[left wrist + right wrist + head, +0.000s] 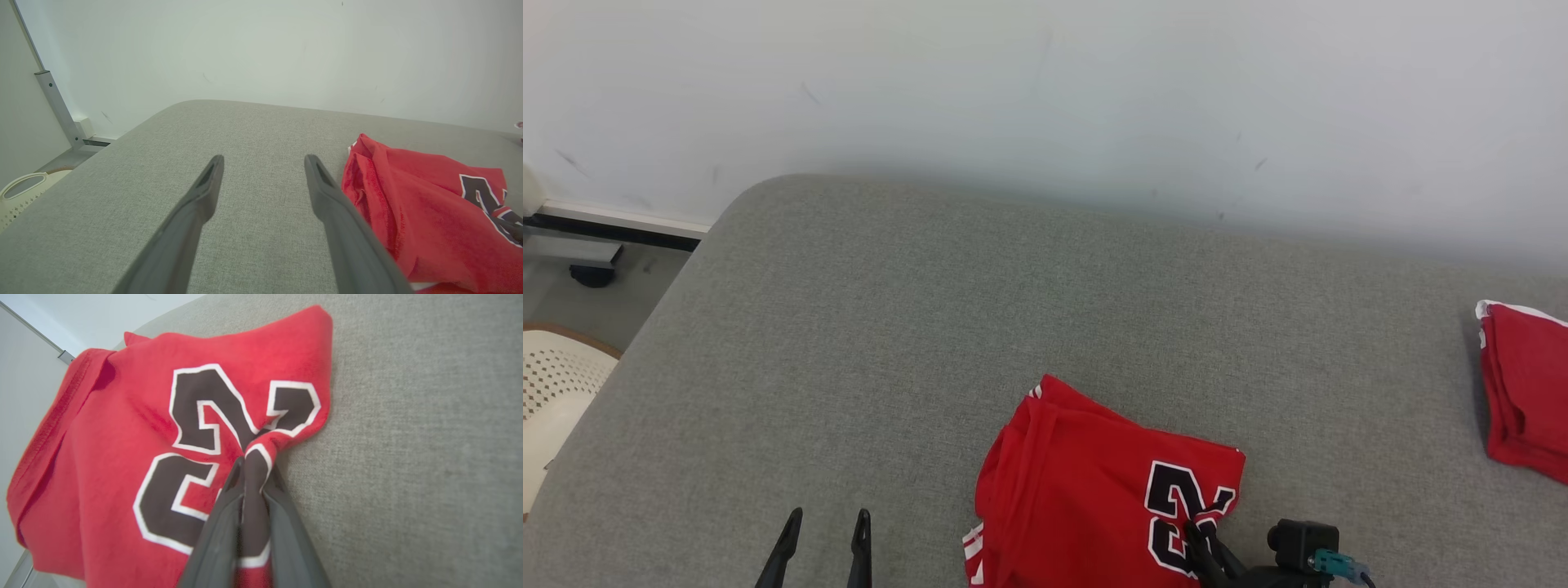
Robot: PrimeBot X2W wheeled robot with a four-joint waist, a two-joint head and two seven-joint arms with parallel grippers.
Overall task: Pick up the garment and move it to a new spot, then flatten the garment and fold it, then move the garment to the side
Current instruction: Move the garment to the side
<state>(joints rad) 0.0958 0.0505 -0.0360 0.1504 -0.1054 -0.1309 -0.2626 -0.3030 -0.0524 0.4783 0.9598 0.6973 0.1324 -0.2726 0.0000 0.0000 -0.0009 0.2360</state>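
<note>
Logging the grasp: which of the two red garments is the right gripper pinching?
The red jersey with the black number, bunched between the right gripper's fingers; the folded red garment lies apart, untouched.

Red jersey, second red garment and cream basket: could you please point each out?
Red jersey (1078, 490): head view, plain cloth left of number.
Second red garment (1525, 384): head view, folded body.
Cream basket (560, 384): head view, perforated wall.
</note>
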